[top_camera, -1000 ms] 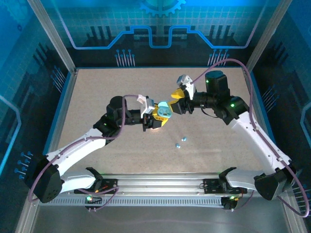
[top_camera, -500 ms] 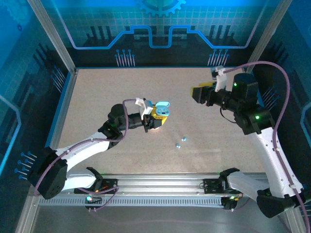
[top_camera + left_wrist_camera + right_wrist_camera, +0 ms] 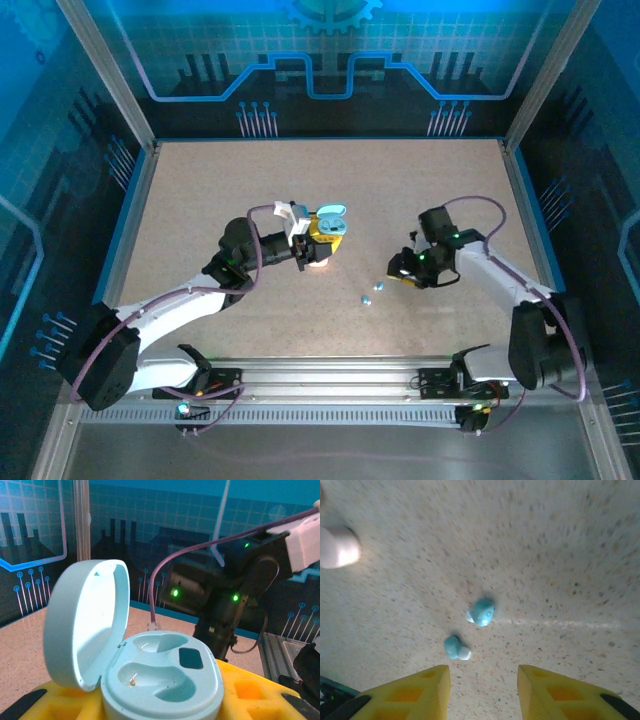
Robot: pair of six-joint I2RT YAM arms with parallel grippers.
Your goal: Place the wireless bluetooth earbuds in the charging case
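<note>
Your left pincer (image 3: 322, 240) is closed narrow on the pale teal, pebble-shaped plastic charging case (image 3: 162, 680). Its yellow fingers (image 3: 250, 695) press the case's lower body from both sides; the lid (image 3: 85, 622) is hinged open and stands upright at the left of the wrist view; the two moulded wells face up, with a dark oval patch just beside them.

Your right pincer (image 3: 482, 690) points down at the worktop with its yellow fingers (image 3: 410, 692) parted and nothing between them. The two small teal plastic earbuds with white tips (image 3: 481, 612) lie loose on the surface just ahead of those fingertips, in line with the gap; they sit near each other but do not touch. In the top view the earbuds (image 3: 372, 293) lie just off that pincer's tips (image 3: 400, 268), on the side toward your left pincer.

The speckled beige worktop (image 3: 200, 200) is flat and matte; a faint pale streak (image 3: 560, 624) runs across it to the right of the farther earbud; a pale rounded shape (image 3: 337, 547) sits far ahead and to the left of the right pincer, and you cannot tell what it is. Aluminium frame posts (image 3: 105, 70) rise at the corners; the blue printed walls (image 3: 330, 50) carry a grid and circuit lines.
</note>
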